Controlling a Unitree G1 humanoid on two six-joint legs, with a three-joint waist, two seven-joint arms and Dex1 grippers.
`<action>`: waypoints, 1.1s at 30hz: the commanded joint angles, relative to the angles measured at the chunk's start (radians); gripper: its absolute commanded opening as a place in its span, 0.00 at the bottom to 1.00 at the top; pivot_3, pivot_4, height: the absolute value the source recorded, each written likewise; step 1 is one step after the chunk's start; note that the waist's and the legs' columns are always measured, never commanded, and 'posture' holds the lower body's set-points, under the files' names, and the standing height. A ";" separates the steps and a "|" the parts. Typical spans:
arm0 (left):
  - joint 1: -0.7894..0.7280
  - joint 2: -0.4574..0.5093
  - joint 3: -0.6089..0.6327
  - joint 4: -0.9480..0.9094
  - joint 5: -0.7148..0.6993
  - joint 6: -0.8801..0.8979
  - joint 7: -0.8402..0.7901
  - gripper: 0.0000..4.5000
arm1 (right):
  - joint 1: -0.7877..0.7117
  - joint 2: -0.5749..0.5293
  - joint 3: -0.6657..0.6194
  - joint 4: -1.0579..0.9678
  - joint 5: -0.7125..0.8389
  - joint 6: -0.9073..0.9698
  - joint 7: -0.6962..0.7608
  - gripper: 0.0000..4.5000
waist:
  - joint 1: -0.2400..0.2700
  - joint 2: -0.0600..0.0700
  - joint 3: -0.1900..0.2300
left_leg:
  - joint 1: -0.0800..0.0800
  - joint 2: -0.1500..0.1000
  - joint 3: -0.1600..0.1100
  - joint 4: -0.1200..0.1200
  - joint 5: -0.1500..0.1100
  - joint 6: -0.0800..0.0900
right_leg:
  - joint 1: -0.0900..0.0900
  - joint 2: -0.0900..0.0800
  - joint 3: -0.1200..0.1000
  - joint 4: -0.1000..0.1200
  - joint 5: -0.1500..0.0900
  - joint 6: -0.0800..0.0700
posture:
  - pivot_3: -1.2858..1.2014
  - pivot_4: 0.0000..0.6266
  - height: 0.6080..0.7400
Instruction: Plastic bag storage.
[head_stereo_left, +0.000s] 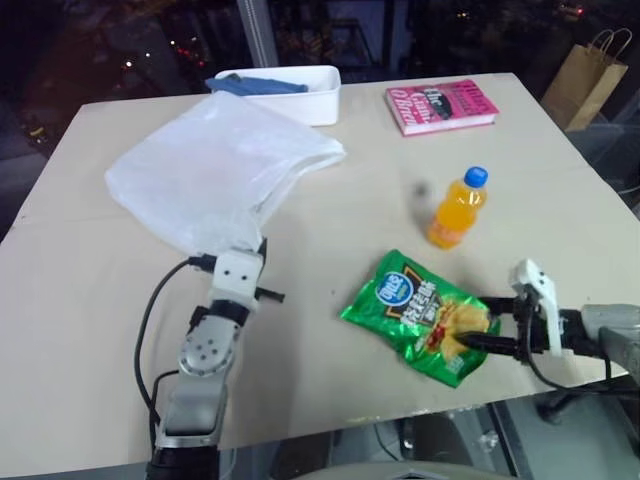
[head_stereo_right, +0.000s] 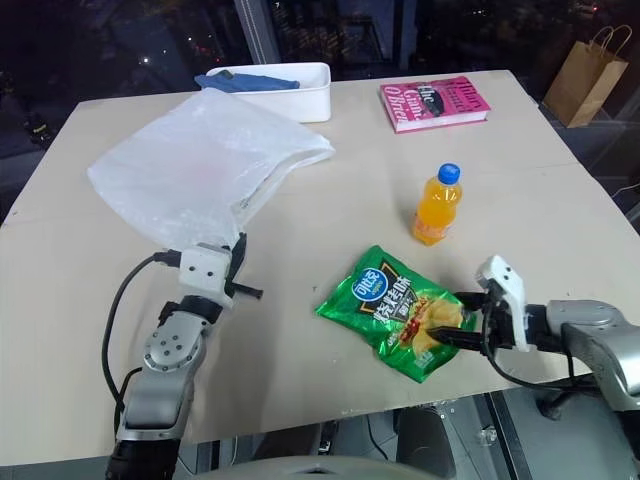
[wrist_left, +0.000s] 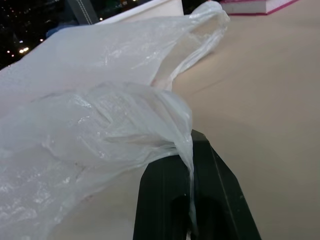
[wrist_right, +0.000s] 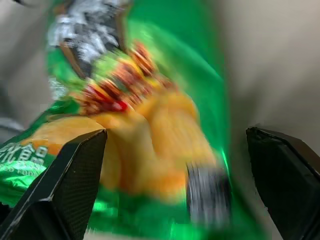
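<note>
While the plastic bag (head_stereo_left: 215, 170) is lying spread over the far left part of the table (head_stereo_left: 330, 390), the left gripper (head_stereo_left: 262, 243) is pinching its near edge: in the left wrist view the two black fingers (wrist_left: 165, 200) are pressed together with a thin fold of film squeezed between them. The bag is billowing loosely, holding some air, with one handle loop flopping toward a white tub (head_stereo_left: 300, 92) just behind it.

By the look of it, this bag is going to handle as something almost weightless, limp and slippery. It is not going to keep any shape, so lifting by one pinched edge is likely to leave the rest trailing and dragging across the tabletop. The film is crinkling easily and could slide out of a light pinch or stretch under a hard pull. The bunched rim or a handle loop seems the best place to hold, since several layers gathered together give the fingers more to bite on than one sheet.

Meanwhile the right gripper (head_stereo_left: 495, 322) is standing spread wide at the near right, its fingers straddling the end of a green chip packet (head_stereo_left: 418, 315) without closing on it. An orange drink bottle (head_stereo_left: 458, 208) is standing just beyond the packet.
</note>
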 joint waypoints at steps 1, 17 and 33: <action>0.011 -0.008 -0.013 -0.006 0.001 -0.033 0.005 0.01 | -0.023 0.039 0.037 -0.021 0.013 0.029 -0.031 1.00 | 0.000 0.000 0.000 | 0.000 0.000 0.000 0.000 0.000 0.000 | 0.000 0.000 0.000 0.000 0.000 0.000 | 0.52 0.24 1.00; -0.137 0.000 -0.098 0.003 -0.177 0.007 -0.204 0.00 | -0.055 0.090 -0.041 -0.023 0.135 0.128 -0.093 0.01 | 0.000 -0.001 0.000 | 0.000 -0.001 -0.001 0.000 0.000 0.000 | 0.001 0.000 -0.001 0.000 0.000 0.000 | 0.52 0.24 1.00; -0.156 0.258 -0.223 -0.103 -0.544 0.136 -0.803 0.00 | 0.005 0.057 -0.155 -0.025 0.192 0.144 -0.127 0.01 | -0.009 0.000 0.000 | 0.000 0.000 0.000 0.000 0.000 0.000 | 0.000 0.001 0.000 0.000 0.000 0.000 | 0.52 0.24 1.00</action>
